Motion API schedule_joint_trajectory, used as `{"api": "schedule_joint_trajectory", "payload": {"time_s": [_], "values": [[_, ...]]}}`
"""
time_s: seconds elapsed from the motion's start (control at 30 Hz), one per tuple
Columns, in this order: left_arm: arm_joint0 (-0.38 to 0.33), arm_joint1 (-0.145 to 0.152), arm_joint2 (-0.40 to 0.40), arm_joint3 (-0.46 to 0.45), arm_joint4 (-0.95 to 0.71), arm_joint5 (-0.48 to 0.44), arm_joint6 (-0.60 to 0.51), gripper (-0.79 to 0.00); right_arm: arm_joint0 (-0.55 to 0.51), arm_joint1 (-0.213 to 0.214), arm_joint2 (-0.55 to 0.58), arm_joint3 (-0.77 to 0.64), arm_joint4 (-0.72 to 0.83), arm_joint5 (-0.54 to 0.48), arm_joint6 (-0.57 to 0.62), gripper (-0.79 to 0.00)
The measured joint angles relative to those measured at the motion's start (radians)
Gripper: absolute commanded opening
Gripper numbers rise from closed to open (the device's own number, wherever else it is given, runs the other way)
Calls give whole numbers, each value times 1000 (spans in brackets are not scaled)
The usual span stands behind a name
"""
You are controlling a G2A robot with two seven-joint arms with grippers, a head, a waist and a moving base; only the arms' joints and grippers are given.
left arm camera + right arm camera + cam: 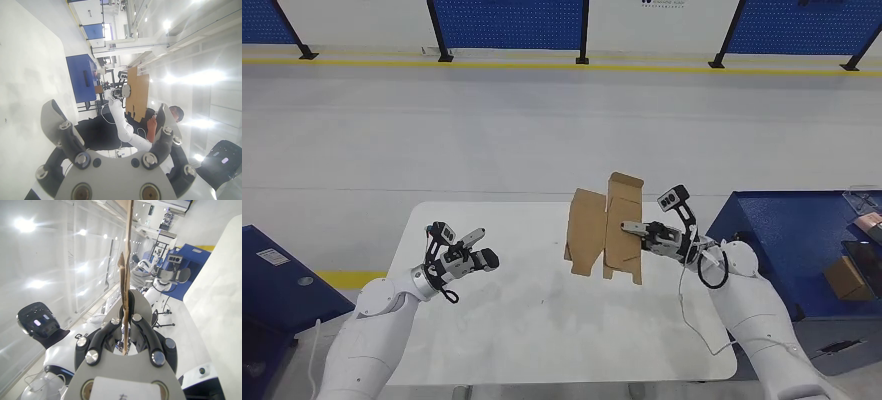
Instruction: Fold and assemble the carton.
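A flat brown carton (pixel 606 227) is held roughly flat in the air above the right half of the white table (pixel 532 310). My right gripper (pixel 628 229) is shut on its right edge; in the right wrist view the cardboard (pixel 125 279) runs edge-on between the fingers (pixel 140 302). The left wrist view shows the carton (pixel 137 94) farther off, held by the other arm. My left gripper (pixel 480 247) stays over the table's left part, well apart from the carton. Its fingers (pixel 54 115) stand wide open with nothing between them.
A blue cabinet (pixel 802 250) stands just right of the table, with a small cardboard box (pixel 848 278) on it. Another blue cabinet (pixel 272 280) is at the left. The table's rounded edge (pixel 422 215) lies near the left gripper.
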Motion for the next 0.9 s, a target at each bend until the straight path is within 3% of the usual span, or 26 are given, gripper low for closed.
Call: {"api": "schedule_joint_trajectory", "payload": {"time_s": [0.17, 0.43, 0.67, 0.7, 0.8, 0.9], "values": [[5, 0, 4, -10, 6, 3, 6, 0, -9, 2, -3, -14, -23, -1, -23, -785], [97, -2, 87, -276, 217, 21, 162, 0, -32, -4, -79, -103, -287, -50, -166, -785], [132, -10, 144, -361, 239, 75, 220, 0, -36, -20, -138, -132, -311, -65, -165, -785], [133, -11, 147, -365, 232, 76, 223, -145, -36, -21, -141, -131, -307, -63, -162, -785], [135, -13, 160, -375, 213, 71, 214, -785, -34, -24, -148, -124, -289, -57, -145, -785], [135, -16, 171, -374, 191, 54, 202, -785, -30, -26, -153, -110, -284, -55, -141, -785]]}}
